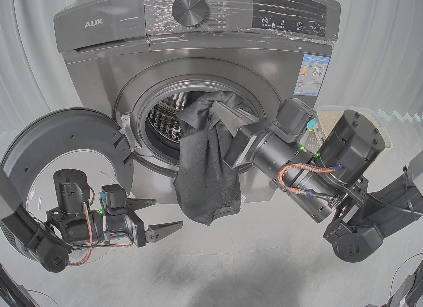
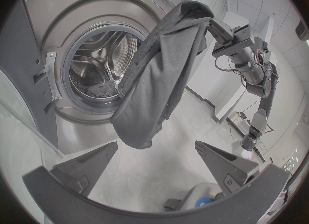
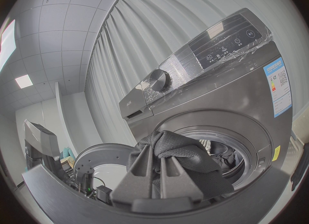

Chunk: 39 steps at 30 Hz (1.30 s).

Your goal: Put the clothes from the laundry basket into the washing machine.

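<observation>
Grey curtain (image 1: 26,56) all across the back and a pale smooth floor (image 1: 229,259) underneath, pretty bare setup. Washing machine (image 1: 101,69) fills most of the upper middle of the head view. Its round door (image 1: 57,140) is swung wide open at the left edge.

Main thing is a dark garment (image 1: 205,175) held up in front of the drum opening. The top end is in front of the mouth in the centre of the frame, and the rest hangs free in front of the machine, well above the floor. The right gripper (image 3: 156,157) comes in from the right and is clamped on the bunched top of that garment, fingers pinched nearly together with cloth between them.

The left gripper (image 1: 169,213) sits low in the lower left, in front of the door, fingers spread wide apart with nothing in them, well apart from the garment.

Behind the right arm at the right edge there's a cream perforated thing, probably the laundry basket (image 1: 328,120), mostly hidden so can't say what's in it.

Down in the drum there's already some crumpled dark clothing (image 2: 98,90) on the bottom.
</observation>
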{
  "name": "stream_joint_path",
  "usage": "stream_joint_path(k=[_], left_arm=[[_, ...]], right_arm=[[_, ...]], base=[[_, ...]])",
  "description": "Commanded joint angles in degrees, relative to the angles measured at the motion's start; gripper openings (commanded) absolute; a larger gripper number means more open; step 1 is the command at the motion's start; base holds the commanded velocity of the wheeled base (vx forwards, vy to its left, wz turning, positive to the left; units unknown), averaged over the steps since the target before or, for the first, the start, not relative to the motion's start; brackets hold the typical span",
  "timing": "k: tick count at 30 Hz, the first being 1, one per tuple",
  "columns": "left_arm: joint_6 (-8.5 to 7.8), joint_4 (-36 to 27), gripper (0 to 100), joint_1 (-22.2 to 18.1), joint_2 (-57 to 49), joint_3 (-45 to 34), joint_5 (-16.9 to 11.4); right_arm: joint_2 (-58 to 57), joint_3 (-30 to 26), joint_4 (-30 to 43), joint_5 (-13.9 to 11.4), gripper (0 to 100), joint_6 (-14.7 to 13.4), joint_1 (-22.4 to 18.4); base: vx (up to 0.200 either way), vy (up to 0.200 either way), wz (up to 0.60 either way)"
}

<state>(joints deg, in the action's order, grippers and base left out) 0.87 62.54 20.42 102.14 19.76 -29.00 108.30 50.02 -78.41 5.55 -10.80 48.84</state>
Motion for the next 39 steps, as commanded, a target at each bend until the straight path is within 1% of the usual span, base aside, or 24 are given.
stream_joint_path(k=[1,3,4,5,6,7,12,15,16,17,18,19,20,22,26,28,29,30,31,32,37,39], left_arm=[[2.12,8.13,100,0.24,11.59,0.28,0.00],[3.88,11.29,100,0.32,14.05,0.10,0.09],[4.06,11.55,100,0.32,14.22,0.10,0.09],[5.46,14.28,100,0.59,16.24,0.10,0.09],[5.99,15.60,100,0.85,17.65,0.19,0.35],[6.34,16.92,100,0.94,18.88,0.19,0.44],[6.69,23.07,100,1.03,24.07,0.19,1.32],[6.87,24.91,100,1.03,25.82,0.63,1.40],[7.92,25.79,100,1.20,26.70,0.89,1.49],[8.89,25.88,100,1.47,26.79,1.24,1.49],[9.24,25.88,100,1.55,26.79,1.33,1.49],[10.65,25.88,100,1.64,26.88,1.68,1.49],[11.26,25.88,100,1.64,26.97,1.95,1.49],[11.97,25.88,100,1.64,27.14,2.56,1.40],[12.41,25.97,100,1.64,27.85,3.62,1.40],[13.46,25.97,100,1.64,28.99,5.46,1.40],[13.46,25.97,100,1.64,28.99,5.46,1.40],[14.16,25.97,100,1.73,29.60,6.52,1.32],[14.16,25.97,100,1.73,29.60,6.52,1.32],[14.69,25.97,100,1.90,30.48,8.10,1.32],[14.95,25.97,100,1.90,32.24,10.56,1.32],[15.31,25.97,100,1.99,32.42,10.91,1.32]], right_arm=[[0.95,0.78,-0.52,0.08,0,-0.01,0.30],[1.12,0.78,-0.60,0.08,0,-0.01,0.21],[1.12,0.78,-0.60,0.08,0,-0.01,0.21],[1.21,0.87,-0.69,0.08,0,-0.01,0.12],[1.21,0.87,-0.69,0.08,0,-0.01,0.12],[1.21,0.96,-0.69,0.08,0,-0.01,0.12],[1.21,0.96,-0.78,0.17,0,-0.01,0.56],[1.21,1.05,-0.78,0.25,0,-0.01,0.65],[1.21,1.13,-0.78,0.25,0,-0.10,0.73],[1.21,1.13,-0.78,0.25,0,-0.10,0.73],[1.21,1.13,-0.78,0.25,0,-0.01,0.73],[1.21,1.13,-0.78,0.34,0,-0.01,0.82],[1.21,1.13,-0.78,0.34,0,-0.10,0.82],[1.21,1.05,-0.78,0.43,0,-0.10,0.82],[1.21,1.13,-0.78,0.43,0,-0.10,0.91],[1.12,1.05,-0.78,0.43,0,-0.10,0.91],[1.12,1.05,-0.78,0.43,0,-0.10,0.91],[1.12,1.05,-0.78,0.43,0,-0.10,0.91],[1.12,1.05,-0.78,0.43,0,-0.10,0.91],[1.12,1.05,-0.78,0.43,0,-0.10,0.91],[1.03,0.78,-0.78,0.43,0,-0.10,1.00],[1.03,0.69,-0.78,0.43,0,-0.10,1.00]], base=[[0.000,0.000,0.00],[0.000,0.000,0.00],[0.000,0.000,0.00],[0.000,0.000,0.00],[0.000,0.000,0.00],[0.000,0.000,0.00],[0.000,0.000,0.00],[0.000,0.000,0.00],[0.000,0.000,0.00],[0.000,0.000,0.00],[0.000,0.000,0.00],[0.000,0.000,0.00],[0.000,0.000,0.00],[0.000,0.000,0.00],[0.000,0.000,0.00],[0.000,0.000,0.00],[0.000,0.000,0.00],[0.000,0.000,0.00],[0.000,0.000,0.00],[0.000,0.000,0.00],[0.000,0.000,0.00],[0.000,0.000,0.00]])
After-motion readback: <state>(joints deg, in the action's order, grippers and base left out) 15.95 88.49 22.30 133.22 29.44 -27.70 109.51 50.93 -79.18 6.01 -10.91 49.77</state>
